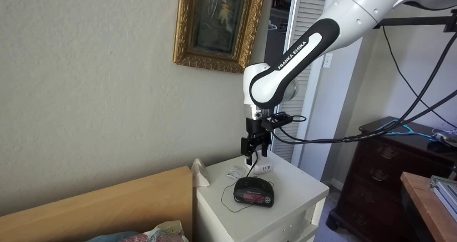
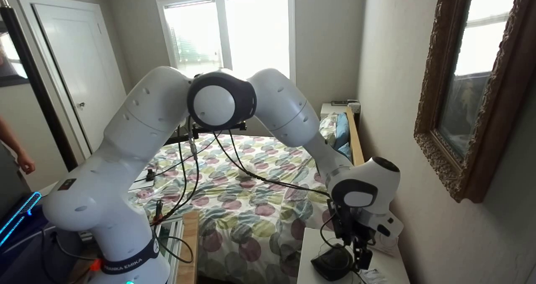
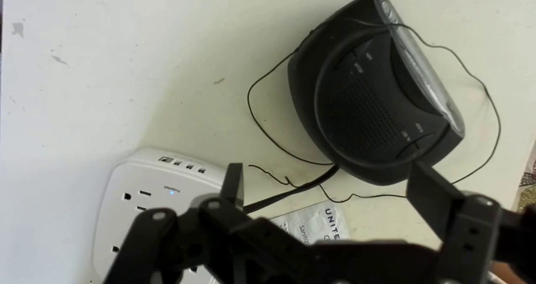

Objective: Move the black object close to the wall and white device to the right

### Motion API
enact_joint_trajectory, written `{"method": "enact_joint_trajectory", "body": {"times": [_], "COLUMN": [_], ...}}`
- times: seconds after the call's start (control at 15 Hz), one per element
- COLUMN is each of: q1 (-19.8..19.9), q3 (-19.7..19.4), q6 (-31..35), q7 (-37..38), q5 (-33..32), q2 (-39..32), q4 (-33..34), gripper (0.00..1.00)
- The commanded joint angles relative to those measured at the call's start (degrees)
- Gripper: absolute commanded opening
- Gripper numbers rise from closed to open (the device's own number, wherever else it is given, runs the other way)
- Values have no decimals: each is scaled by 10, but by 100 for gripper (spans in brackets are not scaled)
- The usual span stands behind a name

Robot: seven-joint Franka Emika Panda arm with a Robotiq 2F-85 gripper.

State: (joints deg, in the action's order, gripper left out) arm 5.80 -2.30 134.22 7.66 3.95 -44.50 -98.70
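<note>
The black object (image 1: 253, 190), a rounded clock radio with a reddish display, sits upright on the white nightstand. It also shows in an exterior view (image 2: 333, 264) and in the wrist view (image 3: 360, 95). The white device (image 1: 263, 167), with outlets and ports, stands behind it by the wall (image 1: 107, 92); the wrist view shows it partly covered by a finger (image 3: 159, 179). My gripper (image 1: 257, 157) points down, open, above the area between radio and device. In the wrist view its fingers (image 3: 326, 171) are wide apart, with the radio's cord passing between and below them. It holds nothing.
A white packet (image 3: 314, 223) lies on the nightstand (image 1: 292, 199) beside the device. A white folded paper thing (image 1: 200, 173) stands at the nightstand's bed-side edge, by the wooden headboard (image 1: 142, 193). A thin wire (image 3: 496, 116) loops around the radio. A gold-framed picture (image 1: 219, 24) hangs above.
</note>
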Motion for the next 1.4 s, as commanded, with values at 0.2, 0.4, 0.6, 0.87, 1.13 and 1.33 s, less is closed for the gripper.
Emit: {"method": "enact_joint_trajectory", "body": {"times": [0.2,0.4,0.6,0.87,1.13,1.33], "q1": [-26,-33,-30,-27,-31,-28], "q3": [-28,-36,-35,-33,-36,-34], "q6": [8,15,24,36,54,51], "q7": [168,239,295,377,438,432], "q5": [53,81,120,163,167,156], "q2": [-28,-44,-73,-104,-116,-117], "q4": [19,22,44,74,91,99], "gripper": [100,100,100,100,100,100]}}
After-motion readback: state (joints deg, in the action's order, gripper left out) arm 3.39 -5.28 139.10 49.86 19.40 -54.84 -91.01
